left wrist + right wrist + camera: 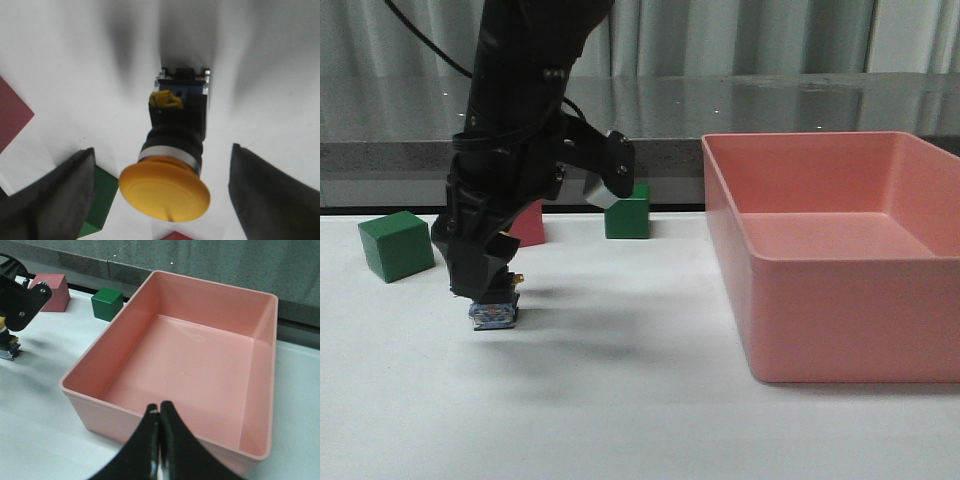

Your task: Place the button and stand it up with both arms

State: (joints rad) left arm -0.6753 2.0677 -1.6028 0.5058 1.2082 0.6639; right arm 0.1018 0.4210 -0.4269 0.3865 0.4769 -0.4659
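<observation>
The button [172, 150] stands upright on its blue-grey base [494, 314] on the white table, yellow cap up, left of centre. My left gripper [480, 285] is lowered over it and hides its cap in the front view. In the left wrist view the left gripper [161, 150] is open, its fingers [60, 195] wide on either side of the cap, touching nothing. My right gripper [160, 407] is shut and empty, hovering over the near wall of the pink bin [100, 405]. The button's base also shows at the edge of the right wrist view [9, 349].
A large pink bin [830, 330] fills the table's right side. A green cube [395, 245] sits left of the button, another green cube [627, 212] and a red block [530, 228] behind it. A grey ledge runs along the back.
</observation>
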